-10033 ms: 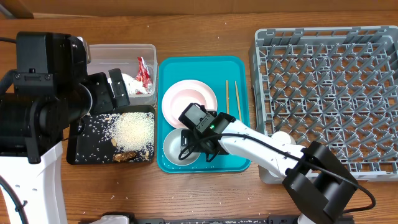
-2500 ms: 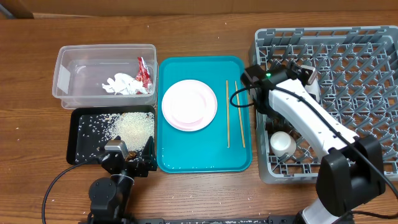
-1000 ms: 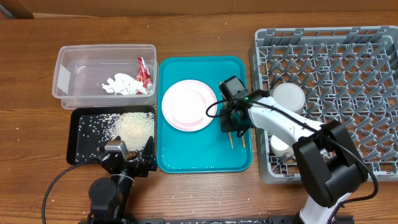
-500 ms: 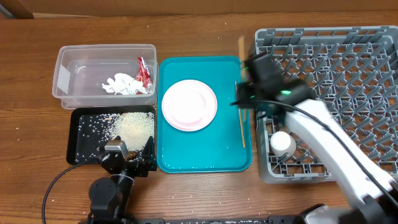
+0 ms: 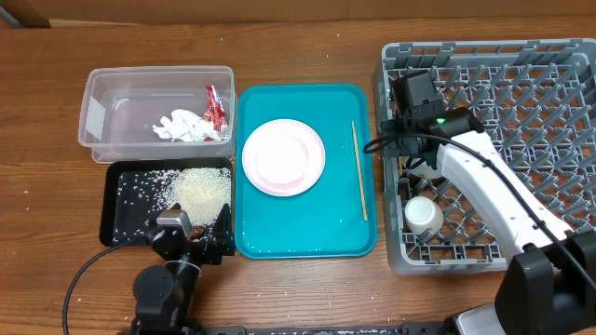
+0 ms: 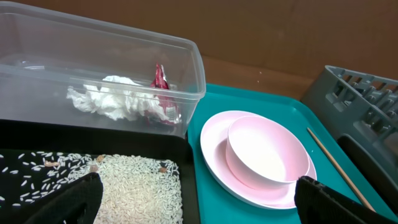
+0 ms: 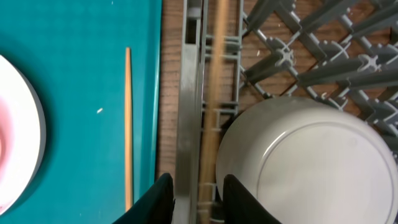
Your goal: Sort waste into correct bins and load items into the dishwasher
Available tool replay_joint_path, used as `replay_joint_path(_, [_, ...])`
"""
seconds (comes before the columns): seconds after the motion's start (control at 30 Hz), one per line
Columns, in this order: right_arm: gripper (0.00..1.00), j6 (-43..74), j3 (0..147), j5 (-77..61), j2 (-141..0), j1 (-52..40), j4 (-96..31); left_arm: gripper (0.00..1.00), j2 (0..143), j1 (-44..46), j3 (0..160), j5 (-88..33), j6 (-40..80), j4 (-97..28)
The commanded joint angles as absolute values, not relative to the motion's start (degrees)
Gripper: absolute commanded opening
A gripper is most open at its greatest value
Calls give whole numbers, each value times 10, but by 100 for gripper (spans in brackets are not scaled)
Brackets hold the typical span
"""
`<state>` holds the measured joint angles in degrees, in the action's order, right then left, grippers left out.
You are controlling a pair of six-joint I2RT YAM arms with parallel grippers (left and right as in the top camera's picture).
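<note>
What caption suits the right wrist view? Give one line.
Right gripper has just let go of one chopstick in the dish rack beside an upturned bowl.

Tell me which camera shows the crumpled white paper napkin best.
Left wrist: the crumpled white paper napkin fills a small part of the frame, its folds plain through the clear plastic tub. Overhead shows it small but unobstructed. Right wrist misses it entirely.

A teal tray [image 5: 307,223] is laid on a wooden table [image 5: 298,46], with scattered grains nearby.
</note>
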<state>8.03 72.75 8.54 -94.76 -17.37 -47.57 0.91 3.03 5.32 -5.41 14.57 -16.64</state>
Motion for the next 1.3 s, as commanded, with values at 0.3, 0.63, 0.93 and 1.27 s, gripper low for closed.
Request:
replay_joint_path(0.3, [33,75,694,-11,-946,-293,-473,100,3,34,51,-58,143,-164])
replay_joint_path(0.63, [40,76,638,90,-1046,-296,-347,100,3,34,51,-58,143,-164])
replay_joint_path(0.93, [28,90,637,88,-1092,-296,-334,100,3,34,51,-58,143,-164])
replay_joint_path(1.27, [4,107,716,37,-1056,-308,-442,100,3,34,51,-58,143,-164])
